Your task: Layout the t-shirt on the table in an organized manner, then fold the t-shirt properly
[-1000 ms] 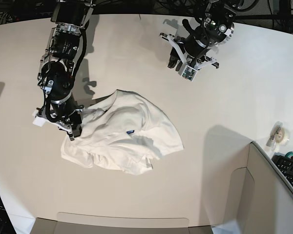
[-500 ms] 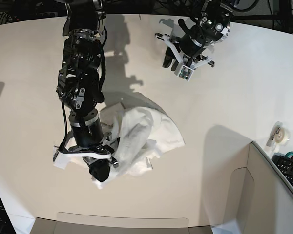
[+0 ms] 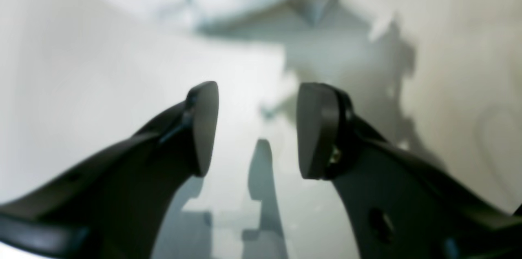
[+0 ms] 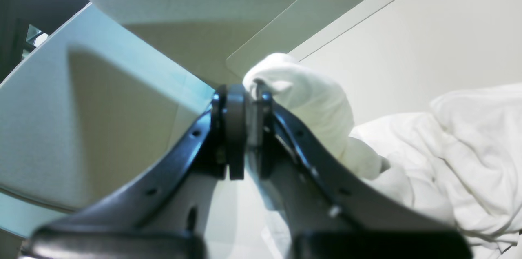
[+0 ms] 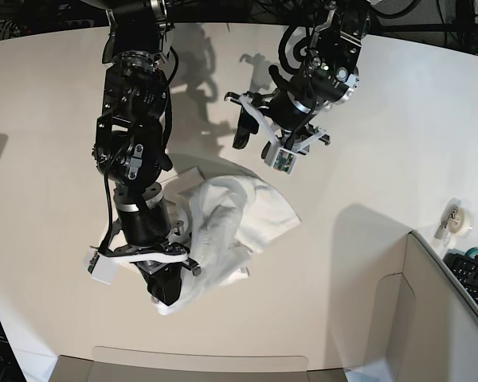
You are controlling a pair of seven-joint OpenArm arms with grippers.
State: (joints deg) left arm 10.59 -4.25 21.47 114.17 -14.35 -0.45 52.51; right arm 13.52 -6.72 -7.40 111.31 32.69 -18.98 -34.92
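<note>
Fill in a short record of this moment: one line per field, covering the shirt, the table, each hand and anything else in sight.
shirt: white t-shirt, bunched in a heap, not laid flat
table: white table, shirt near its middle
right hand: right hand shut on a fold of the shirt at the heap's near edge
left hand: left hand open, empty, above the table beyond the shirt
other: keyboard and roll of tape at the side

We're in a robotics lab: black cabling (image 5: 430,16) at twelve o'clock behind a white table (image 5: 398,143), keyboard (image 5: 472,280) at four.
</note>
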